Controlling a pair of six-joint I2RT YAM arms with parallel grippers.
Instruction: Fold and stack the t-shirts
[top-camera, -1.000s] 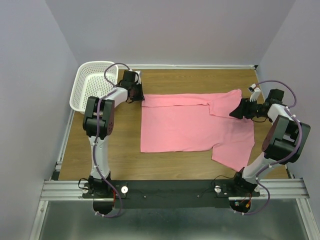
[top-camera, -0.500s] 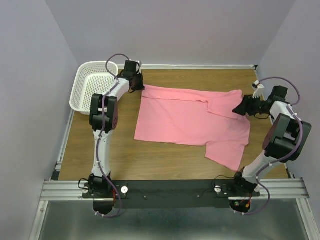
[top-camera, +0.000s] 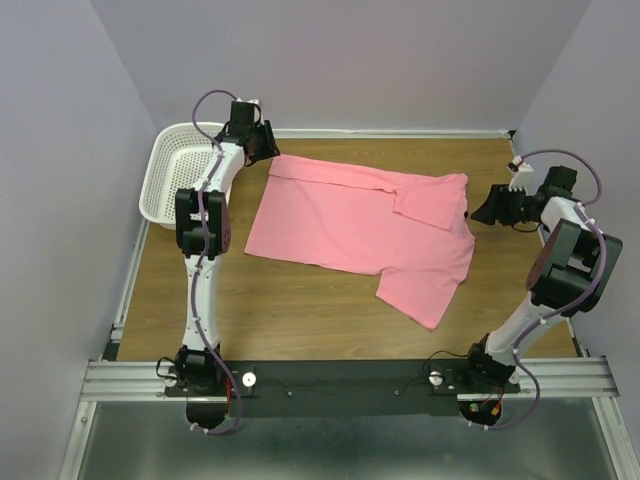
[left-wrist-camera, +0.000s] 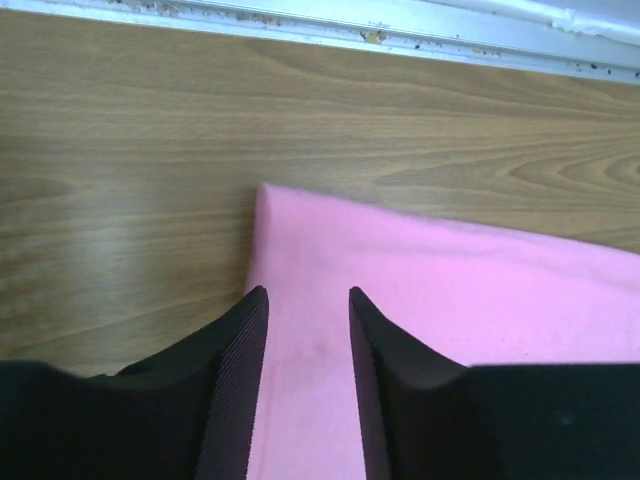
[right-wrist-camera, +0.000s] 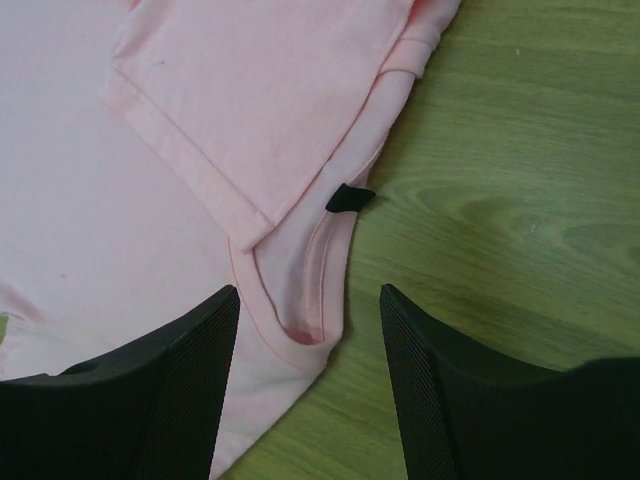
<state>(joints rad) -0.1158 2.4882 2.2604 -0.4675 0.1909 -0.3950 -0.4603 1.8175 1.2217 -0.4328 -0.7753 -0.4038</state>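
The salmon-pink t-shirt (top-camera: 350, 215) lies flat and slanted across the wooden table (top-camera: 300, 300), with one sleeve pointing to the near right and another folded over its far right part. My left gripper (top-camera: 268, 152) is at the shirt's far left corner. In the left wrist view its jaws (left-wrist-camera: 307, 292) stand slightly apart over flat pink fabric (left-wrist-camera: 450, 290). My right gripper (top-camera: 478, 213) is open just right of the shirt. In the right wrist view it (right-wrist-camera: 308, 290) straddles the collar edge (right-wrist-camera: 300, 300) without touching it.
A white perforated basket (top-camera: 180, 175) stands at the far left, beside the left arm. The back wall rail (left-wrist-camera: 400, 35) runs just beyond the shirt corner. A small black tag (right-wrist-camera: 348, 198) sits at the collar.
The left arm reached toward the far left and dragged the shirt that way, slanting it. The right gripper was already open at the shirt's right edge and now sits apart from it.
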